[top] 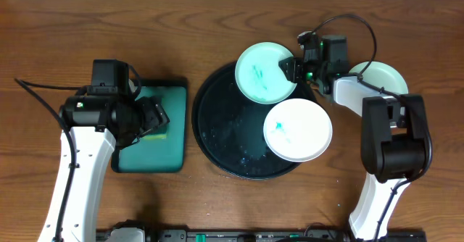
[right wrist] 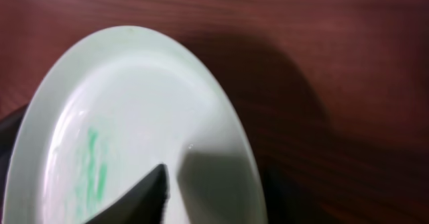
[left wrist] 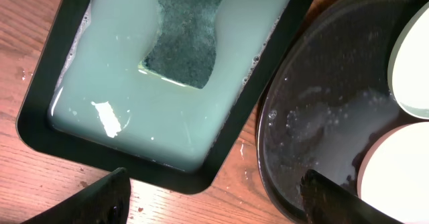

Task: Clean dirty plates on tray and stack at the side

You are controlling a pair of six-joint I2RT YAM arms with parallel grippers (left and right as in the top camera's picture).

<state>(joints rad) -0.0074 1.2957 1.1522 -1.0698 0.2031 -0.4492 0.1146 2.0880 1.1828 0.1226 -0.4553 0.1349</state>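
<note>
Right gripper [top: 292,69] at the rim of the smeared mint plate [top: 261,72]. One finger [right wrist: 142,194] lies over the plate's inner face and the other is just outside the rim; the gripper is partly open, closing on the rim. The plate sits on the black tray [top: 210,126], at the edge nearest the gripper. White plate [top: 297,130] also on the tray, just beside. Third plate [top: 380,75] behind the gripper, on the table [top: 72,24]. Left gripper [top: 155,119] spread wide, empty, over the teal tray [left wrist: 40,127], sponge [left wrist: 184,43] below in cloudy liquid.
</note>
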